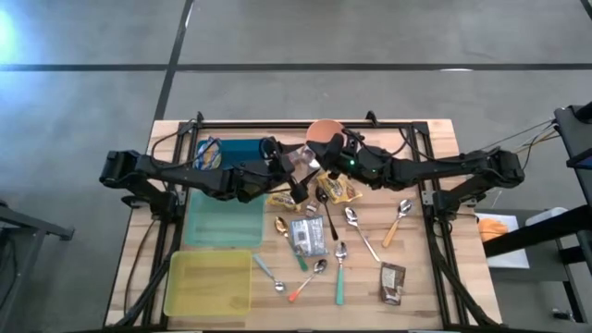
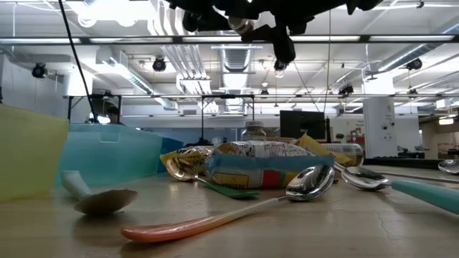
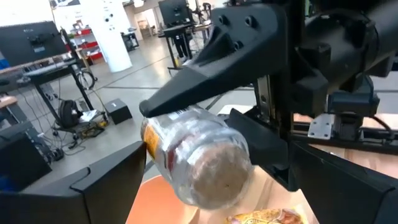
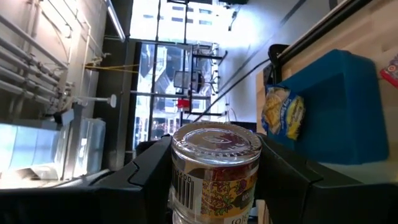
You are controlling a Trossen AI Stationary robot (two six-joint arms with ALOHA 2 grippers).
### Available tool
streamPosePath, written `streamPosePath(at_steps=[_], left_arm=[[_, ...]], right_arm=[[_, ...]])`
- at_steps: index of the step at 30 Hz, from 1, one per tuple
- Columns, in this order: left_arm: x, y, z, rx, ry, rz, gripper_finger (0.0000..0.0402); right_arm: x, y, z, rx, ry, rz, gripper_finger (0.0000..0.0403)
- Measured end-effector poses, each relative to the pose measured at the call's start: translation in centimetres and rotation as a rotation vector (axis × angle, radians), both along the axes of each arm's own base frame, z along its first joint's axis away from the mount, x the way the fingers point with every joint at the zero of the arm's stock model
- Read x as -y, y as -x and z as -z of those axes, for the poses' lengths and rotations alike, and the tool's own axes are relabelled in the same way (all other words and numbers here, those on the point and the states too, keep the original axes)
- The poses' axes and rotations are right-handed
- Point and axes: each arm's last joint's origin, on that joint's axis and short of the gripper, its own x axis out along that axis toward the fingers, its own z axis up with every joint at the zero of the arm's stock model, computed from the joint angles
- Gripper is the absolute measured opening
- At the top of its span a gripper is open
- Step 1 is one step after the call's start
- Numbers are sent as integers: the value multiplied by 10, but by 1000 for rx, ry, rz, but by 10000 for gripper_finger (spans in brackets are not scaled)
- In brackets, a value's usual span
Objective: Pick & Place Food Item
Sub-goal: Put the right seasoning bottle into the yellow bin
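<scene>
Clear jar (image 4: 214,177) with a printed label and barcode, held in the air above the middle of the desk (image 1: 435,287), over the scattered packets. The right gripper (image 4: 214,186) has its fingers (image 4: 149,168) about half closed on the jar's sides, one on each flank, gripping it. In the left wrist view the jar (image 3: 199,158) lies roughly level, its long axis running toward the left arm, the round brownish end (image 3: 214,171) facing that camera, the dark right fingers (image 3: 205,74) above and below it. The left gripper (image 3: 205,205) has its fingers (image 3: 93,186) spread wide, holding nothing, standing just short of the jar's near end; whether they touch it cannot be told. From above, both arms meet near the desk's far centre, left gripper (image 1: 282,171) and right gripper (image 1: 324,162) close together, with an orange plate (image 1: 324,129) just behind them. Under the jar lie snack packets (image 1: 338,191) and a silver-blue packet (image 1: 306,236). Spoons (image 1: 356,222) are scattered nearer the front edge, with a brown packet (image 1: 392,282) toward the right corner. To the left sit a blue bin (image 1: 242,153) with a yellow chip bag (image 1: 208,155) in it, a teal tray (image 1: 222,220) and a yellow tray (image 1: 208,282). At desk level a packet (image 2: 265,168) and an orange-handled spoon (image 2: 237,211) lie in the foreground, both grippers high above.
</scene>
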Motion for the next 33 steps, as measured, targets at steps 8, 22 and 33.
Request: streamPosePath(at_steps=[8, 22, 33], left_arm=[[0, 0, 0, 13, 18, -3, 393], [-1, 2, 1, -14, 11, -34, 231], [-2, 2, 1, -14, 8, -58, 200]], right_arm=[[0, 0, 1, -11, 13, -13, 187], [0, 0, 1, -11, 9, -18, 187], [0, 0, 0, -1, 7, -17, 187]])
